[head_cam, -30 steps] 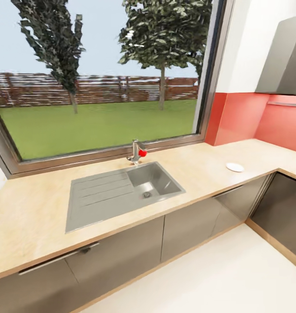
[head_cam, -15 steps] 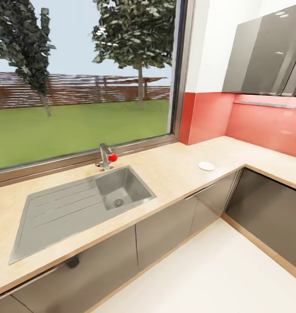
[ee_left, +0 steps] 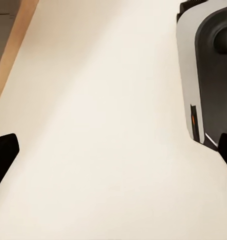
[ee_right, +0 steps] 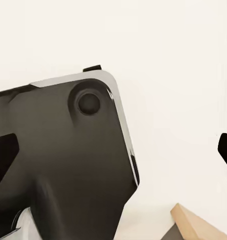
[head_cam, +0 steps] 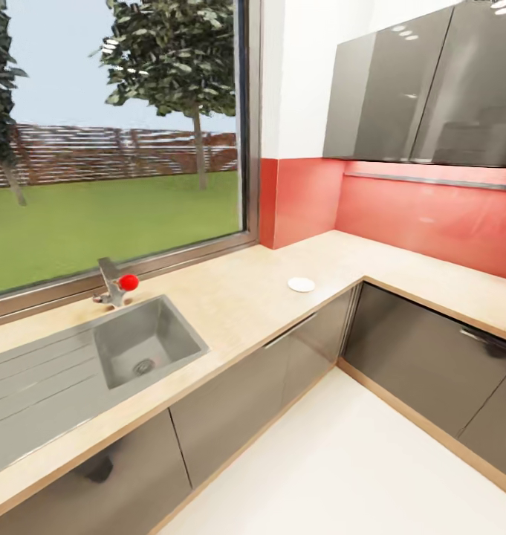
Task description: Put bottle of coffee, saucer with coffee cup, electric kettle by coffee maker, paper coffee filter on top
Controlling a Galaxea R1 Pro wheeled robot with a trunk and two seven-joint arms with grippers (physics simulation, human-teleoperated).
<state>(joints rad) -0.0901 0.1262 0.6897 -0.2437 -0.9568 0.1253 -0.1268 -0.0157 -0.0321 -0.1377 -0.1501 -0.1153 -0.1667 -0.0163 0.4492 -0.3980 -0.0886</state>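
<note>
The whole head view has slid leftward across the last second, so the camera has swung to the right rather than the things moving: the sink [head_cam: 145, 349] that sat near the middle now lies at about 8 o'clock in the frame, the tap [head_cam: 113, 282] with its red knob at 9 o'clock, and the window [head_cam: 111, 141] has shrunk toward 10 o'clock. The white saucer [head_cam: 301, 284], which was out at 3 o'clock, now rests just right of centre on the pale wooden surface [head_cam: 238, 297], well apart from the sink and near the corner where the run turns along the red backsplash [head_cam: 423, 223]. Grey wall cupboards [head_cam: 423, 89] have come into view at 1 o'clock, and dark base cabinets [head_cam: 423, 364] fill 4 o'clock above the cream floor [head_cam: 334, 461]. In the left wrist view the left gripper [ee_left: 113, 155] hangs over the floor with its 2 dark fingertips [ee_left: 3, 155] spread wide at opposite edges, released and holding nothing; the robot's grey base [ee_left: 208, 75] lies beside it. In the right wrist view the right gripper [ee_right: 113, 155] is likewise released, fingertips [ee_right: 3, 157] far apart, above the dark base body [ee_right: 58, 165] and the floor.
</note>
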